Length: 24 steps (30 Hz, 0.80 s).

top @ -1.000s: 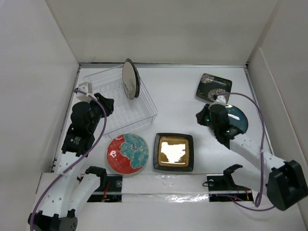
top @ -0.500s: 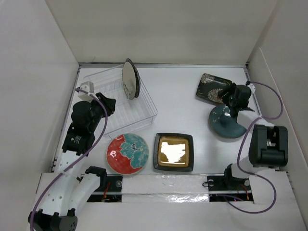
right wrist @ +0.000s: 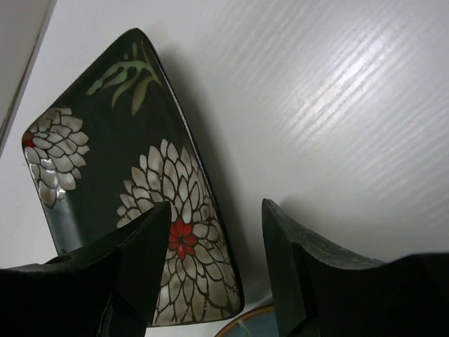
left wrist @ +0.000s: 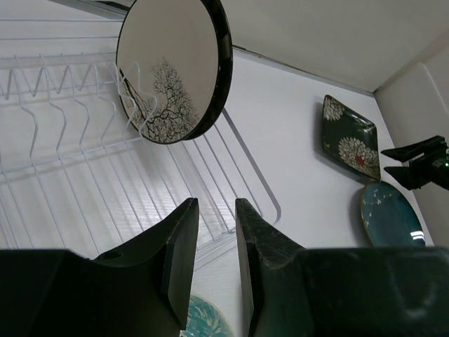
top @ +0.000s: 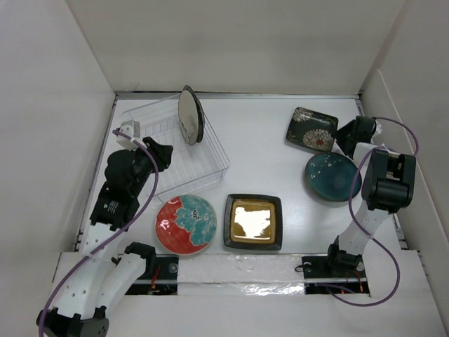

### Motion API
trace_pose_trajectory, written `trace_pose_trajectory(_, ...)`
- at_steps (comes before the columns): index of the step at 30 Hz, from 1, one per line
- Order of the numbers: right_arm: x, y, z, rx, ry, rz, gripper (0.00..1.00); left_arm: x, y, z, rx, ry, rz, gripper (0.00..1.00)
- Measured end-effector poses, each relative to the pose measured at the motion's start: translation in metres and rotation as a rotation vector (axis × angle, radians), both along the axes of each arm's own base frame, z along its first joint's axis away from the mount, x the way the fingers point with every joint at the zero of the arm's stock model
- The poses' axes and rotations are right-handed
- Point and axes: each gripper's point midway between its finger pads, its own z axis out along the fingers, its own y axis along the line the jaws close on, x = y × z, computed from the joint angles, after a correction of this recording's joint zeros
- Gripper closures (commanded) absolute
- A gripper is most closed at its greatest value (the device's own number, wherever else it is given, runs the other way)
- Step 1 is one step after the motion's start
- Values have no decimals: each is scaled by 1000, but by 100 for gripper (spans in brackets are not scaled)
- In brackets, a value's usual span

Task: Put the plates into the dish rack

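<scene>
In the last second my right gripper point(right wrist: 217, 210) had swung off the teal plate point(top: 332, 176) and spread wide. Its empty fingers were now lined up on the nearest edge of the square dark floral plate point(right wrist: 133, 189), which lay flat on the table point(right wrist: 337, 105) just ahead of the tips. To pick it cleanly, I judged I should slip one finger under that raised rim and one over it, biting deep enough before closing that the plate couldn't pivot. Far off, my left gripper point(left wrist: 216, 239) hovered narrowly parted and empty over the dish rack point(top: 203, 175), where the branch-pattern plate point(left wrist: 168, 70) stood on edge.
</scene>
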Motion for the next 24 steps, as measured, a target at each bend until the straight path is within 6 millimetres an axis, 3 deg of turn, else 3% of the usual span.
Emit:
trace_pose_trajectory(3,14,0,5,4,7,40,51,0,0,0,0,-1,-1,75)
trace_pose_trajectory(7,32,-2,8,25,-11,109,49,0,0,0,1,-1,3,75)
trace_pose_trajectory(13,34,-3,-23,78,70,187,47,0,2,0,2,-2,10,75)
trace_pose_trajectory(24,40,9,-23,62,168,325,52,-6,3,9,-2,-34,20,75)
